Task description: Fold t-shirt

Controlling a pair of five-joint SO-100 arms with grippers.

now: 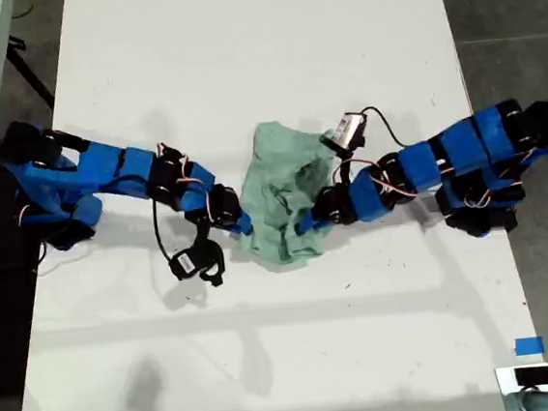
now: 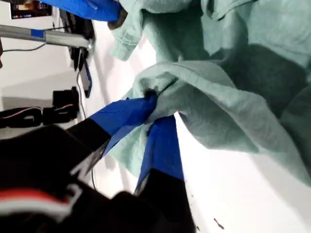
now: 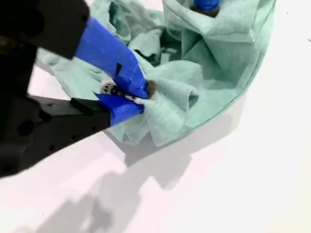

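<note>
Exterior view: a small, crumpled pale mint-green cloth t-shirt lies bunched near the middle of the white table, between two blue arms reaching in from the exterior view's left and right. First wrist view: my first gripper is closed, its blue fingers pinching a fold of the t-shirt. Second wrist view: my second gripper is likewise clamped on a gathered edge of the t-shirt, the cloth resting on the table.
</note>
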